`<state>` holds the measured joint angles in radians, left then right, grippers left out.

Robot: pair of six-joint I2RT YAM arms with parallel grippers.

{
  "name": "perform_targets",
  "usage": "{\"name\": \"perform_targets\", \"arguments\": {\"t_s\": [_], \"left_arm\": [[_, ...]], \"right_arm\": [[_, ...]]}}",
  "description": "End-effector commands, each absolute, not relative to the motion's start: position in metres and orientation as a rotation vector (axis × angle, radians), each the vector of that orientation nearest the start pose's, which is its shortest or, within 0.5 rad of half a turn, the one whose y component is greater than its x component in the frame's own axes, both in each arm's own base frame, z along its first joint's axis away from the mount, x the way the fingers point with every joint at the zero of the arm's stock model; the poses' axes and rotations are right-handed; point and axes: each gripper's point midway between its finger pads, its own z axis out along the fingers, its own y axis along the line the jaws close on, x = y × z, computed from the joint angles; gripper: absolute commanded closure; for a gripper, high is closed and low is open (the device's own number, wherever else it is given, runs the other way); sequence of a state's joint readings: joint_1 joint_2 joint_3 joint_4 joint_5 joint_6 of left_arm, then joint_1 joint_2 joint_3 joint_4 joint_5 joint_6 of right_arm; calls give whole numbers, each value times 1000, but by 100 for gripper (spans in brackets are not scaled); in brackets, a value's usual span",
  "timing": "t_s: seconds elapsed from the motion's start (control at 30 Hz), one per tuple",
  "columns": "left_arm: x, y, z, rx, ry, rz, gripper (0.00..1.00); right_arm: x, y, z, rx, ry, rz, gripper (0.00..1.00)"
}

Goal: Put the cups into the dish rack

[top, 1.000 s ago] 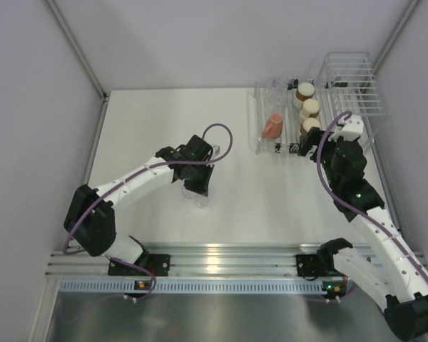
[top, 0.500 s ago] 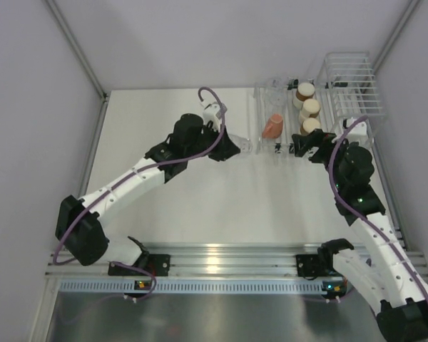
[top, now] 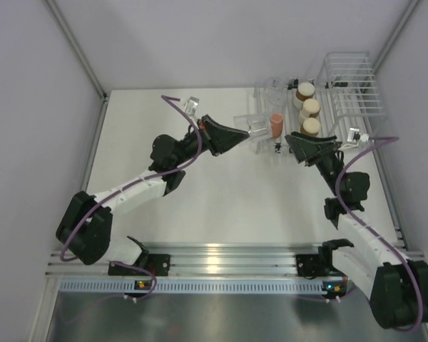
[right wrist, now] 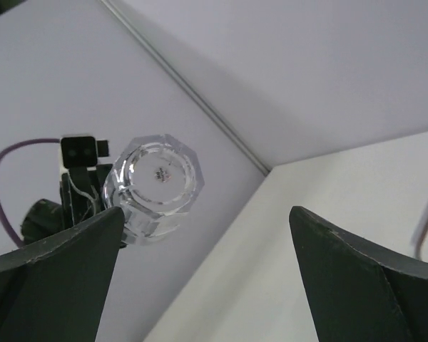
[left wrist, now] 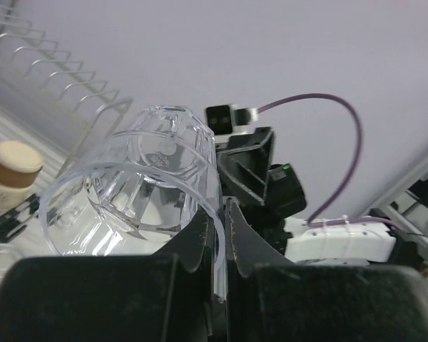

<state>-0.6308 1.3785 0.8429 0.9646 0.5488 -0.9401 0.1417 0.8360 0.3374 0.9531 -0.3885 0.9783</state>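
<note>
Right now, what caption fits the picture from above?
Left gripper holds a clear cup toward the open right gripper beside the dish rack.

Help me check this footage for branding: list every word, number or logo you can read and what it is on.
None is readable.
The clear cup has a tiny mark at the centre of its base, too small to read.
The brown cups and the dish rack show no print.
</note>
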Motion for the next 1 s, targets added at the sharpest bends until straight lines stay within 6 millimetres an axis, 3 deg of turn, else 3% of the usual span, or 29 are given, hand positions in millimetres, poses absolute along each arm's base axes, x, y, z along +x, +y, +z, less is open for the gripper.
{"name": "perform_targets", "arguments": {"t_s": [0.0,0.13,0.53,0.97], "left_arm": [[222,-324,420,446,1035,-1844,100],[223,-327,422,448,1029,-1847,100],[238,-342,404,414,1082,-1848,100],[239,-379,402,480,1157,-1802,100]], "right_arm": [[213,141,407,-71,790,1454,1],[224,144,406,-47,794,1545,1],[200,146,438,-108,688,1573,1],[208,163,438,-117,704,1617,1]]}}
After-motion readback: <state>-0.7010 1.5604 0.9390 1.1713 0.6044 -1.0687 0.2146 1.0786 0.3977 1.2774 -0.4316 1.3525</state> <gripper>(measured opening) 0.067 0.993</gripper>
